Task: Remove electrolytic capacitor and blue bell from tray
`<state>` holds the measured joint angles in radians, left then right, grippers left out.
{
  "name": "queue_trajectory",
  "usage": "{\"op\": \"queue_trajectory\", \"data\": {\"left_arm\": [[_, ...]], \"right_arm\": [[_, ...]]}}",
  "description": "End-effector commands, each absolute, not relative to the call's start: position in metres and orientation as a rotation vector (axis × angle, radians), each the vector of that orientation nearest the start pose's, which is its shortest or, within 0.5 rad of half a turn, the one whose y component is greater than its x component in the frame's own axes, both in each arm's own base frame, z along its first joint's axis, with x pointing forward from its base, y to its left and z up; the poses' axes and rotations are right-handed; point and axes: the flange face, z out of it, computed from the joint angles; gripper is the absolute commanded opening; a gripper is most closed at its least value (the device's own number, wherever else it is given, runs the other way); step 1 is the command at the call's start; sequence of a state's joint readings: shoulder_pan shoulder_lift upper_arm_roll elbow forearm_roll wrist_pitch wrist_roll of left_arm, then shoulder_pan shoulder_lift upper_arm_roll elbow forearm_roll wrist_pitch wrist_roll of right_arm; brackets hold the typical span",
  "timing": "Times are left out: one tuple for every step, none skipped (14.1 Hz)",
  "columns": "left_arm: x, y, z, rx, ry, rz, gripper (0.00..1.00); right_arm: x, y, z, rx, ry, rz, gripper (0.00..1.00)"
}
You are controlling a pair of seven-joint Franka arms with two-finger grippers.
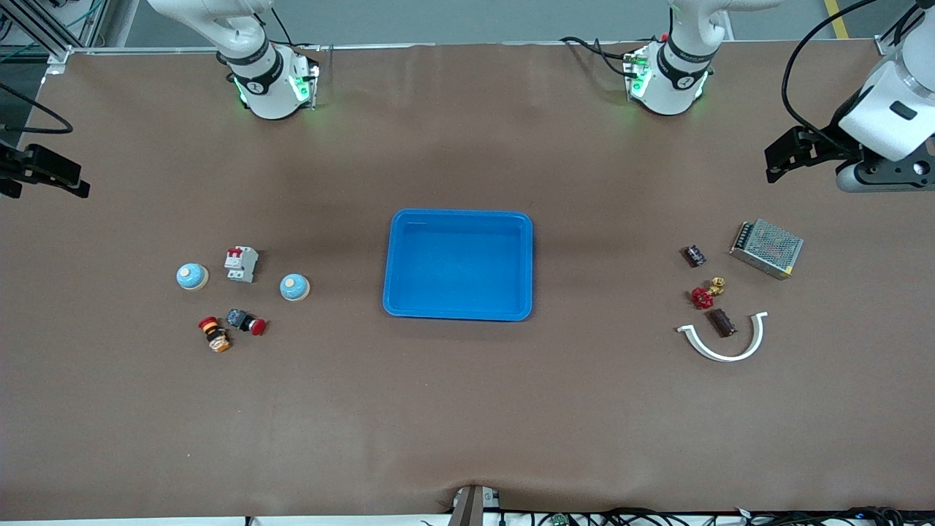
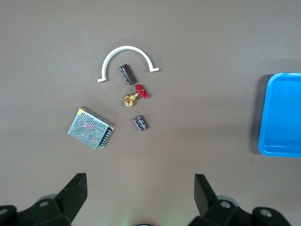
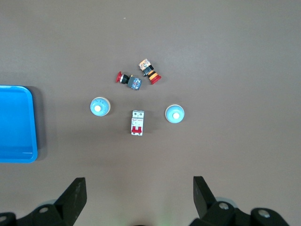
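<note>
Both the left gripper (image 2: 138, 188) and right gripper (image 3: 138, 188) hang spread over the table, tray (image 1: 459, 310) bare, no writing legible

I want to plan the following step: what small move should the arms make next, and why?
Probably a slight one: let both open grippers keep drifting slowly. The shallow bright-blue plastic tray holds nothing; two dark cylindrical capacitors lie on the brown table by the left gripper, and two pale-blue round bells by the right gripper.
</note>
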<state>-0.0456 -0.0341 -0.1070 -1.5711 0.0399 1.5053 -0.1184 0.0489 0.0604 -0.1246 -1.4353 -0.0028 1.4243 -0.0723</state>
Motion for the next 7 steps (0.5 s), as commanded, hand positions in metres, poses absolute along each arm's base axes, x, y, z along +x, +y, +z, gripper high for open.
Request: {"op": "queue_trajectory", "data": {"left_arm": [[0.525, -0.082, 0.650, -3.113, 0.091, 0.017, 1.00], [0.527, -0.082, 0.652, -3.113, 0.091, 0.010, 1.00], [0.527, -0.083, 0.653, -3.113, 0.095, 0.005, 1.00], [0.527, -0.083, 0.653, -3.113, 0.095, 0.005, 1.00], [0.527, -0.082, 0.653, -3.115, 0.093, 0.005, 1.00], [0.527, -0.082, 0.653, -3.115, 0.088, 0.005, 1.00], [0.527, -0.081, 0.654, -3.115, 0.086, 0.003, 1.00]], "right_arm": [[0.548, -0.038, 0.640, -3.153, 0.012, 0.103, 1.00], [0.547, -0.039, 0.640, -3.152, 0.012, 0.105, 1.00], [0.546, -0.038, 0.631, -3.148, 0.011, 0.131, 1.00], [0.543, -0.037, 0.624, -3.146, 0.008, 0.136, 1.00], [0.538, -0.040, 0.622, -3.143, 0.015, 0.110, 1.00], [0.534, -0.042, 0.621, -3.140, 0.017, 0.095, 1.00], [0.532, -0.042, 0.622, -3.139, 0.017, 0.102, 1.00]]}}
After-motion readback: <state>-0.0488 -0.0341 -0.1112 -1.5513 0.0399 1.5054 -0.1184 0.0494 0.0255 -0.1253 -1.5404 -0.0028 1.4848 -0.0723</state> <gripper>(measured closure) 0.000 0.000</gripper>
